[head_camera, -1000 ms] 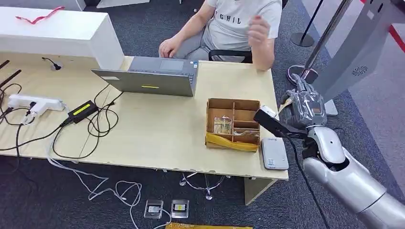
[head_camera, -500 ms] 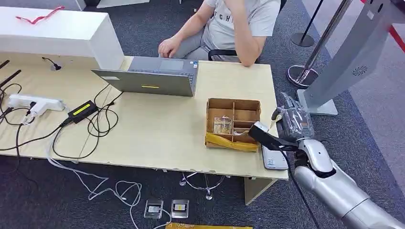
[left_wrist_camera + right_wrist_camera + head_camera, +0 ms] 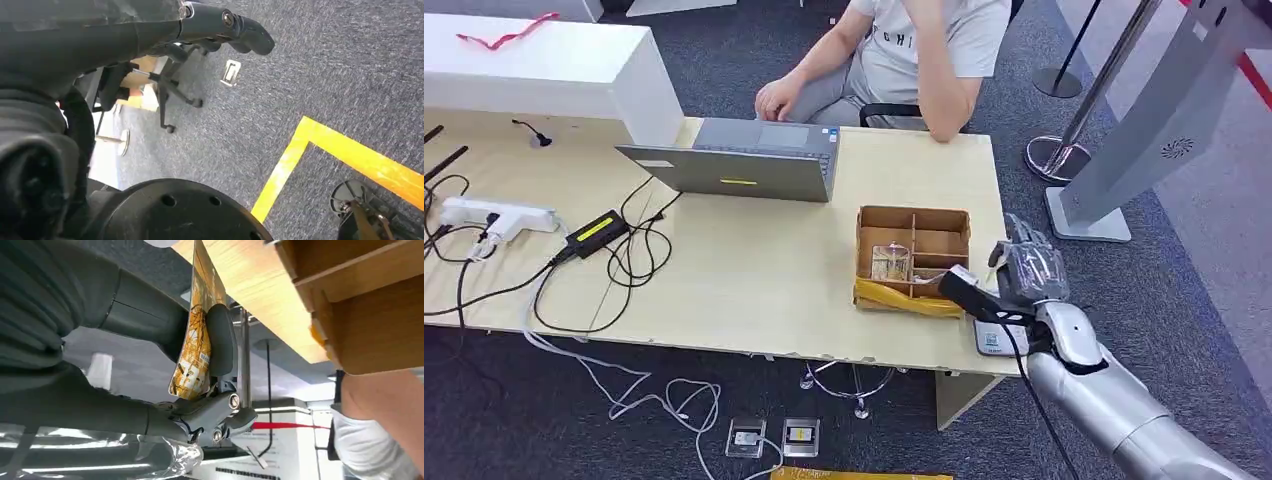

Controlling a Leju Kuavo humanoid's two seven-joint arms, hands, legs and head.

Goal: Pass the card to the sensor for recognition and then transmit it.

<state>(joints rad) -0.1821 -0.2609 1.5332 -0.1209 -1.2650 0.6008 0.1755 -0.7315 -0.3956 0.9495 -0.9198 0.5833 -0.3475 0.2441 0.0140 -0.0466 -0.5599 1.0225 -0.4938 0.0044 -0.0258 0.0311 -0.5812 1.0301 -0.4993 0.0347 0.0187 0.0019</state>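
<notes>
Card [image 3: 197, 335], printed in orange and yellow with dark line-work, is pinched between the thumb and dark fingers [image 3: 220, 340] of the right hand [image 3: 1027, 268], standing on edge and bowed slightly along its length. On the wooden table [image 3: 754, 270], going from the left: a white power strip [image 3: 494, 217] and tangled black cables [image 3: 624, 260], then an open laptop [image 3: 744, 160] with a seated person [image 3: 904, 60] behind it. Further right sits a brown cardboard divider box [image 3: 913, 255]; one compartment holds a clear packet, the others are hard to make out. The right hand hovers just beside the box, above the grey sensor [image 3: 996, 335] at the table's corner. Left hand [image 3: 220, 22] hangs over carpet, fingers loosely apart, holding nothing.
</notes>
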